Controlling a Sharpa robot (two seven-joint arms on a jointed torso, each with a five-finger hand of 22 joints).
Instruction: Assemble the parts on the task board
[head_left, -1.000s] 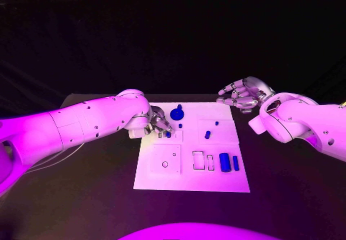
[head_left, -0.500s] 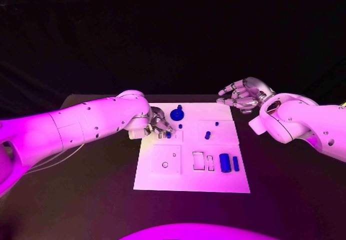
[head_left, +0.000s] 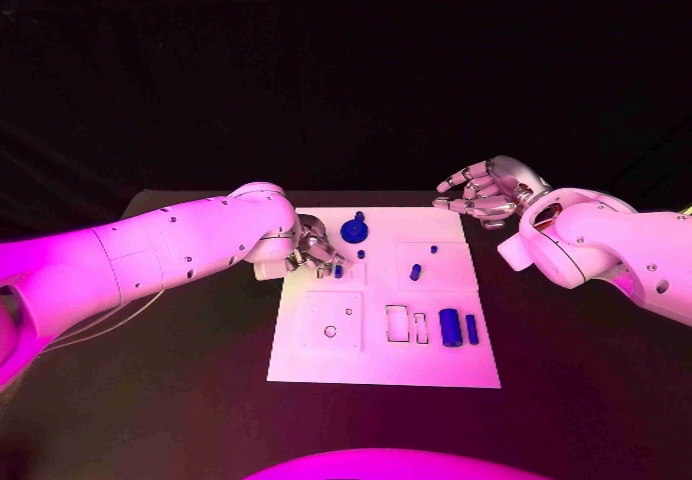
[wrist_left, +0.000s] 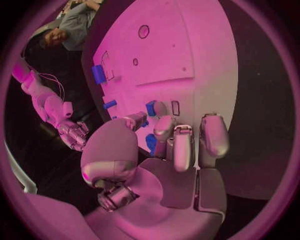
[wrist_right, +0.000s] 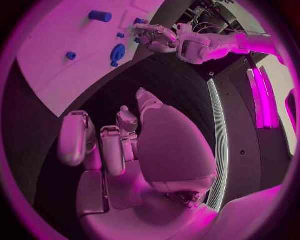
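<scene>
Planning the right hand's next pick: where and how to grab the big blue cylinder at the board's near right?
Likely from above, fingers pinching across the round sides at mid-length. The big cylinder lies flat on the board, long axis running near to far. A slimmer blue bar sits close on its right, so keep the pinch narrow.

Two smooth white arms dotted with small screws; each robot hand (head_left: 315, 247) (head_left: 485, 190) silver, segmented metal.

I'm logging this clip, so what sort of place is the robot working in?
Probably a robotics lab or demo bench: a black table against a dark backdrop, a white task board with cut-out slots and small blue parts, and the two robot hands, left hand and right hand.
</scene>
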